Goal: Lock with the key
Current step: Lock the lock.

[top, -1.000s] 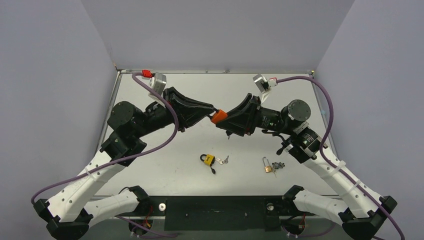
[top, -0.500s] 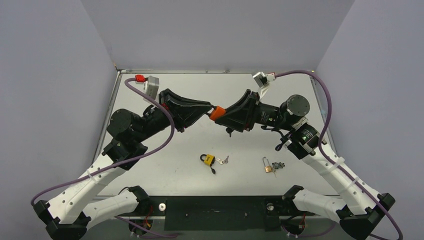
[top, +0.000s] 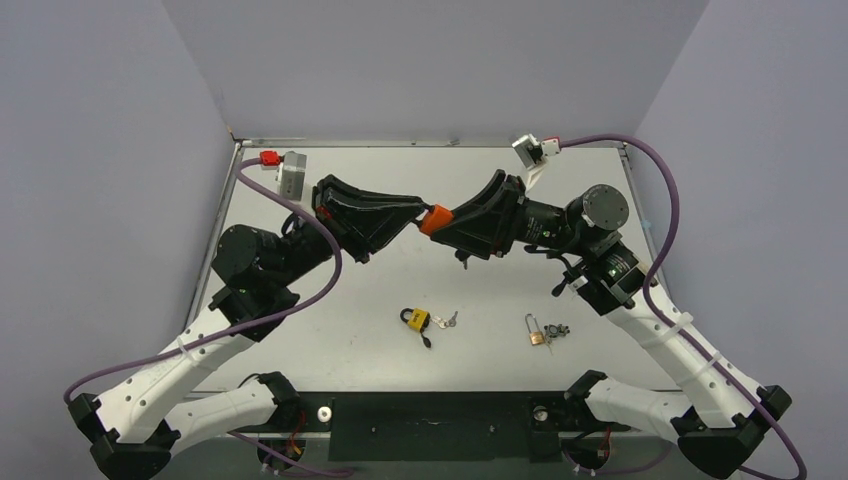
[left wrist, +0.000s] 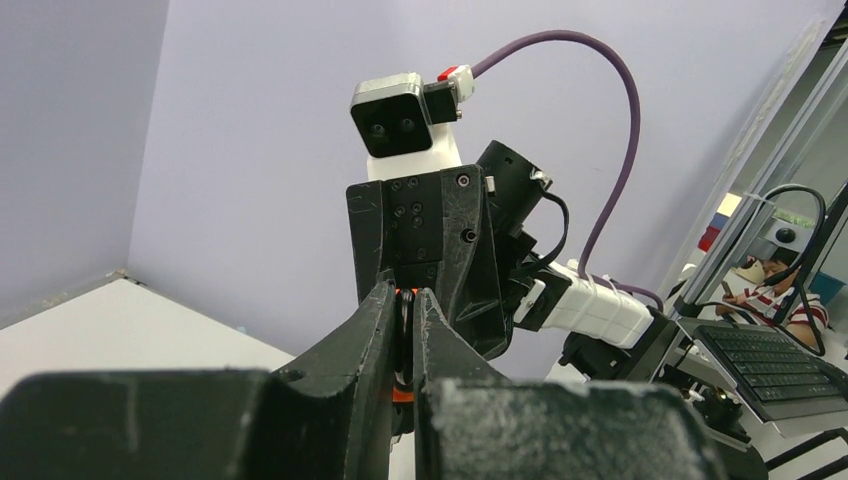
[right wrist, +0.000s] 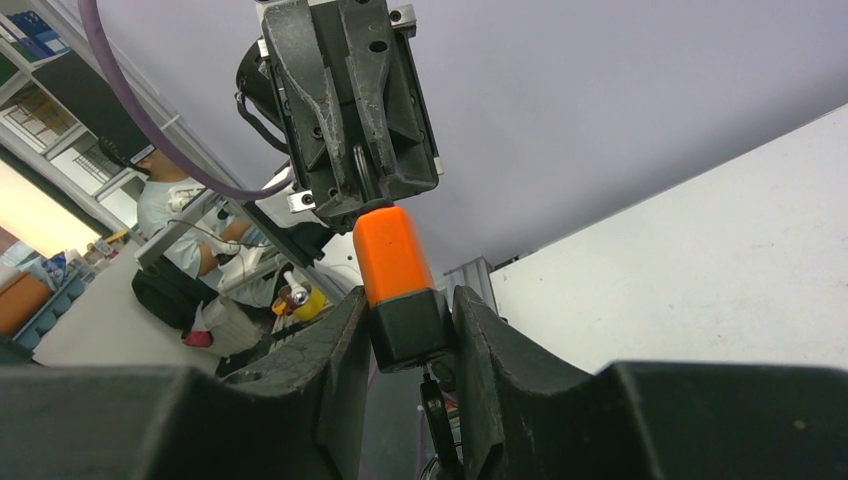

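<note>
An orange padlock [top: 434, 218] with a black base hangs in the air between my two grippers above the middle of the table. My left gripper [top: 421, 210] is shut on its dark shackle [left wrist: 404, 325]. In the right wrist view that shackle [right wrist: 358, 165] runs up into the left fingers. My right gripper [top: 449, 224] is shut on the padlock's black base [right wrist: 405, 325], with the orange body [right wrist: 390, 250] sticking out past the fingertips. A black-headed key [right wrist: 432, 405] sticks out of the base's underside, between my right fingers.
A yellow padlock [top: 415, 319] with small keys [top: 447, 320] lies on the table near the front middle. A brass padlock [top: 535, 332] with a key bunch [top: 557, 330] lies to its right. Lavender-grey walls stand on three sides.
Both grippers, still holding the orange padlock between them, have shifted slightly higher. The padlocks on the table have not moved.
</note>
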You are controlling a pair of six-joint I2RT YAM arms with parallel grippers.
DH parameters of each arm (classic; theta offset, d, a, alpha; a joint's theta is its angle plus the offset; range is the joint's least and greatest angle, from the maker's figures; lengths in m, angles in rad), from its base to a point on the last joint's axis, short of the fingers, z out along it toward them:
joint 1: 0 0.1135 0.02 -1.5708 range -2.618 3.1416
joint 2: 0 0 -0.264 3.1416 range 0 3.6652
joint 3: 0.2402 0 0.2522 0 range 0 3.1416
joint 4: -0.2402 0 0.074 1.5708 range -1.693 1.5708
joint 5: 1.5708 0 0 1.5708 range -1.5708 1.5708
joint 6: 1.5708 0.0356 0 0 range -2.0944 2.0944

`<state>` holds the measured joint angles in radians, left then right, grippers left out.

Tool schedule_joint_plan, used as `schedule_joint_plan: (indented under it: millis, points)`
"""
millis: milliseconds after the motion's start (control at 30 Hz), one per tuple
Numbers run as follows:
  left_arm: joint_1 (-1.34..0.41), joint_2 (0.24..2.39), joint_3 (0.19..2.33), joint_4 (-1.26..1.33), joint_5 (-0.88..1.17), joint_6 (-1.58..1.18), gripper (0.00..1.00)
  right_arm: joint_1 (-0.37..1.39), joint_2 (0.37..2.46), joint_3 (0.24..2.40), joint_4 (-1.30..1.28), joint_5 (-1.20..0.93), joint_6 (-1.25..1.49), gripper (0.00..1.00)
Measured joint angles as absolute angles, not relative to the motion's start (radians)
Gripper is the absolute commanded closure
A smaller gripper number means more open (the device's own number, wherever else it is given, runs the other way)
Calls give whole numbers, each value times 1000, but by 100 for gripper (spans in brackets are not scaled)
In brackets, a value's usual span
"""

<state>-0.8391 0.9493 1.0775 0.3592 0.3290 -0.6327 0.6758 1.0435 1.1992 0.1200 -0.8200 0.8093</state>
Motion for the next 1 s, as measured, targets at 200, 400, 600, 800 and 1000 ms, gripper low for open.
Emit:
schedule_joint_plan:
  millis: [200,400,600,800,1000]
  points:
    - [-841,952,1058,420,297,-648,100,676,1063,1234,118,-825,809,100]
    - [-843,953,1046,466,272,-653,100,681,1085,1276,117,-827,809,100]
    - [-844,953,1035,503,262,-661,100,685,1097,1298,117,-826,809,100]
    - [-844,955,1021,542,255,-673,100,691,1107,1318,117,-820,808,100]
    - [-844,974,1009,571,260,-693,100,696,1115,1344,134,-780,809,100]
